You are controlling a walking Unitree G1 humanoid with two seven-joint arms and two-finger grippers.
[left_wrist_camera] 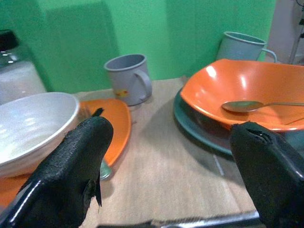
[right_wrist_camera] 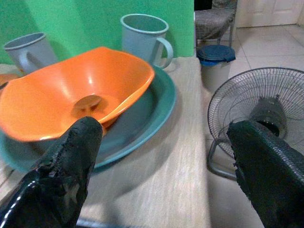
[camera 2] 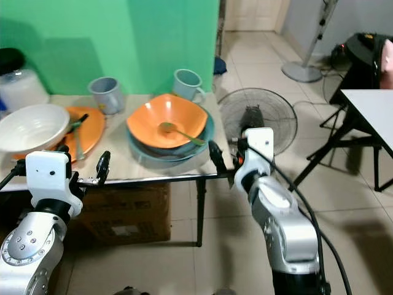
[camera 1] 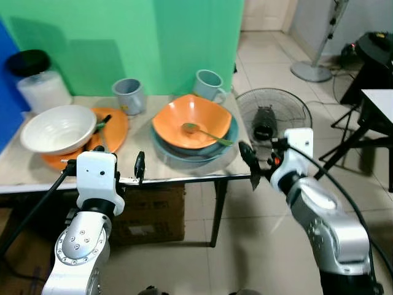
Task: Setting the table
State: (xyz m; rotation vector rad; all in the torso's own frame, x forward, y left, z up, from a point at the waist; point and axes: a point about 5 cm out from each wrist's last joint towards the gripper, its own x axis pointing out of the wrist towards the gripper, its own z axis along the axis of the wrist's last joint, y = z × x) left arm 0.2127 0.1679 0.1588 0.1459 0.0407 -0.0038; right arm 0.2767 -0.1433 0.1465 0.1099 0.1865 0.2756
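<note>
On the table [camera 1: 184, 175] an orange bowl [camera 1: 191, 121] holds a green spoon [camera 1: 206, 132] and rests on a teal plate [camera 1: 228, 142]. To its left a white bowl [camera 1: 58, 128] sits on an orange plate [camera 1: 115, 132]. A grey mug [camera 1: 130, 95] and a teal mug [camera 1: 209, 85] stand at the back. My left gripper [left_wrist_camera: 171, 133] is open at the table's front edge, level with the gap between the two plates. At the front right corner my right gripper [right_wrist_camera: 164, 130] is open too, just right of the teal plate. Neither holds anything.
A jar with a black lid [camera 1: 38, 83] stands at the back left. A floor fan [camera 1: 273, 114] sits right beside the table's right end, with a blue-lidded bin [right_wrist_camera: 216, 59] behind it. A cardboard box [camera 1: 150, 215] lies under the table. A white table [camera 1: 377, 101] stands at far right.
</note>
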